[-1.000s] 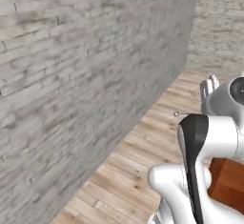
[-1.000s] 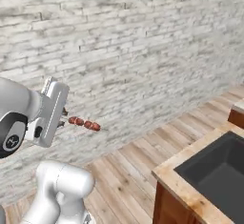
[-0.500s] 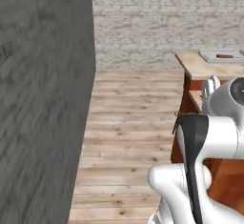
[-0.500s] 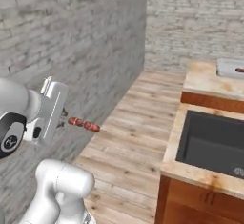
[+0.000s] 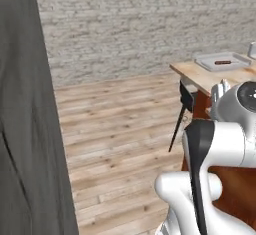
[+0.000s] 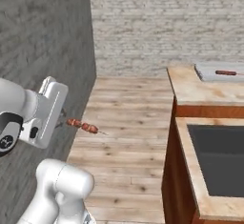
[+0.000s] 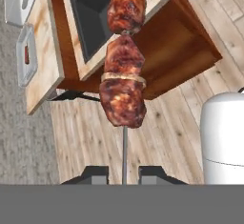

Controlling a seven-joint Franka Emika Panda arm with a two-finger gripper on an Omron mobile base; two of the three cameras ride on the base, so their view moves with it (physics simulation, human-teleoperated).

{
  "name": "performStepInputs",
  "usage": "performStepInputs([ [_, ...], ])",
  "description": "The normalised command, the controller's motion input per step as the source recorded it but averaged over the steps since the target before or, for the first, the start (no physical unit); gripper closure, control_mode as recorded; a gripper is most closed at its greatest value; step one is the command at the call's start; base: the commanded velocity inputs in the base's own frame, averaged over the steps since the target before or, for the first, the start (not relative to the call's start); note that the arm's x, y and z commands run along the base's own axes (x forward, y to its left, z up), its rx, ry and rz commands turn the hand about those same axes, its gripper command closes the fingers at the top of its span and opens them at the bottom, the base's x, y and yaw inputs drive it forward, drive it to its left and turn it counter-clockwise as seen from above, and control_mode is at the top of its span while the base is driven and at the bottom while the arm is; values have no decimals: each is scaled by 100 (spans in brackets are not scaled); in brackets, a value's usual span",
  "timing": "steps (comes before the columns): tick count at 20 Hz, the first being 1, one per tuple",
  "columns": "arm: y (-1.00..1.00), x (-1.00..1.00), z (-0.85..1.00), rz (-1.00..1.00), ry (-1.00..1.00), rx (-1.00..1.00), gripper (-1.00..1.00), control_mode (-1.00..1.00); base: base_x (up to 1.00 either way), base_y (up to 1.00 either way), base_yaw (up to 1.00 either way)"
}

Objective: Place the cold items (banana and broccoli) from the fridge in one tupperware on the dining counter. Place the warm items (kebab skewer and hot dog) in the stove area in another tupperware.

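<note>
Charred meat chunks ride the kebab skewer (image 7: pixel 123 66), whose thin stick is pinched between the end effector (image 7: pixel 124 174) tips, carried in the air well short of the bench (image 6: pixel 198 90). That slim grip could let the skewer swing or slip during the drive. On the bench's far end, the shallow grey tray (image 6: pixel 220 73) already holds what seems the hot dog (image 6: pixel 226 73).

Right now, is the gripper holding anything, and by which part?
Yes. The gripper is shut on the kebab skewer, pinching the bare stick end below the meat chunks, so the meat juts out beyond the fingertips.
</note>
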Motion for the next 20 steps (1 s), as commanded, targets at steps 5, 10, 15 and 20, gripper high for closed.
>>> performStepInputs([
  [5,0,0,0,0,0,0,100,100,100,41,-19],
  [10,0,0,0,0,0,0,100,100,100,15,-5],
  [15,0,0,0,0,0,0,100,100,100,0,-25],
  [20,0,0,0,0,0,0,100,100,100,8,-59],
])
